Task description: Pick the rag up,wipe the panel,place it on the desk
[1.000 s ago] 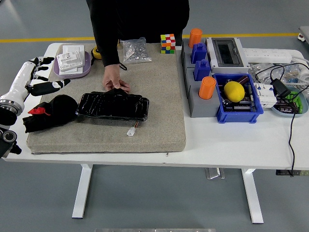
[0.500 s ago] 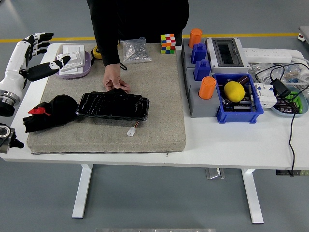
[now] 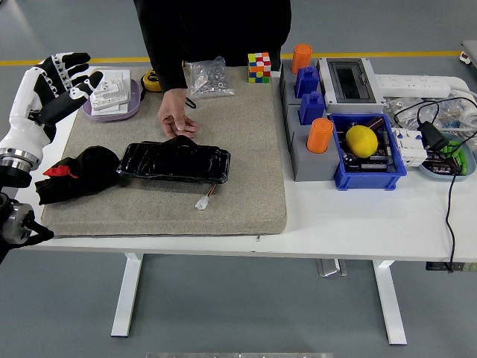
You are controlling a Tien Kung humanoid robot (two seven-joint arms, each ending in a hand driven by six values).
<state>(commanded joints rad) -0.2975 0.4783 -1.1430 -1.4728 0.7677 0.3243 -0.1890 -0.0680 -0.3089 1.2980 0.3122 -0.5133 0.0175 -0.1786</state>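
The rag (image 3: 74, 174) is a dark, crumpled lump with a bit of red on it. It lies on the left end of the gray mat (image 3: 246, 149), touching the left end of the panel (image 3: 175, 162), so it is close by for wiping. The panel is black and shiny and lies flat in the middle of the mat, where an arm from the left side can get to it. A small white plug (image 3: 202, 202) on a short wire lies just in front of it. A person stands at the far side, and the person's hand (image 3: 177, 123) hangs just behind the panel's back edge, maybe ready to hold it; I cannot tell if it touches. The robot's left hand (image 3: 56, 82) is up high at the left edge of the surface (image 3: 350, 224), near the purple tray (image 3: 112, 101) and well apart from the rag. Its fingers are partly curled and it holds nothing. So the rag is not picked up yet, and the hand would need to come down to it first. The right hand cannot be seen.
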